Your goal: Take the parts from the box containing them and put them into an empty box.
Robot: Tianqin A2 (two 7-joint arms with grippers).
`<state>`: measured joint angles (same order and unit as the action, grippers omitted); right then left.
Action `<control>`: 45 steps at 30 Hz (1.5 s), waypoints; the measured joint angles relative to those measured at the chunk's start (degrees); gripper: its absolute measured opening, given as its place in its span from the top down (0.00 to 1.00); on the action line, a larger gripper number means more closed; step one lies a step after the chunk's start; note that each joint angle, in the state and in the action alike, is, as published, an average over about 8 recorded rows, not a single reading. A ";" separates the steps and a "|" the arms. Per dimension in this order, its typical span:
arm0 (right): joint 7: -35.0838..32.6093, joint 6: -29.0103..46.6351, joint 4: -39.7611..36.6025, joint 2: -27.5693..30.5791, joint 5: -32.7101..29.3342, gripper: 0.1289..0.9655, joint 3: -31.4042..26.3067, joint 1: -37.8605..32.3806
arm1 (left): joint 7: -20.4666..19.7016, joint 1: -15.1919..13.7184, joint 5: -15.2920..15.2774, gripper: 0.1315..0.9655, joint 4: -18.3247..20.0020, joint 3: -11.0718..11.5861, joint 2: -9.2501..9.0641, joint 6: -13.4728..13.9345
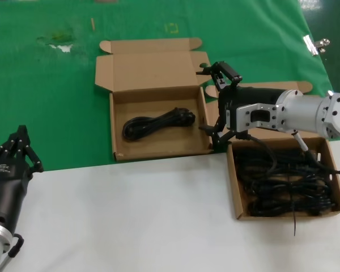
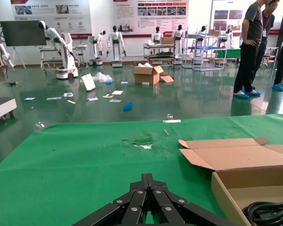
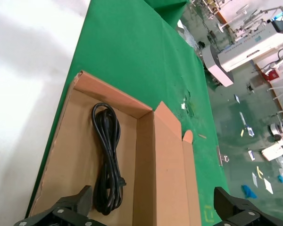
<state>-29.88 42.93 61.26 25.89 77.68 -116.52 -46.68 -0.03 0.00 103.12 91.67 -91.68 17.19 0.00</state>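
Observation:
A brown cardboard box at the right holds several coiled black cables; my right arm hides its lid. A second open box in the middle holds one black cable coil, and its plain lid lies back. My right gripper is open and empty. It hovers over the middle box's right wall, between the two boxes. The right wrist view shows that box and coil under the spread gripper. My left gripper is shut and parked at the near left; it also shows in the left wrist view.
Green cloth covers the far part of the table, and white tabletop covers the near part. A metal clip lies at the far right. A torn patch marks the cloth at the far left.

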 joint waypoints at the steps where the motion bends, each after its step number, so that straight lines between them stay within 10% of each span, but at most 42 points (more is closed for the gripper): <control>1: 0.02 -0.01 0.04 0.02 0.01 0.14 0.01 0.02 | 0.00 0.00 0.00 0.99 0.00 0.00 0.00 0.00; 28: 6.92 -9.89 7.06 -1.97 5.87 0.00 5.74 10.81 | 0.00 0.00 0.00 0.80 0.00 0.00 0.00 0.00; 45: 13.67 -19.61 13.94 -3.96 11.63 0.00 11.38 21.37 | 0.01 0.00 0.01 0.33 0.00 0.00 0.00 0.00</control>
<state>-16.21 23.32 75.20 21.94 89.31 -105.15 -25.32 -0.02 0.00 103.13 91.67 -91.68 17.19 0.00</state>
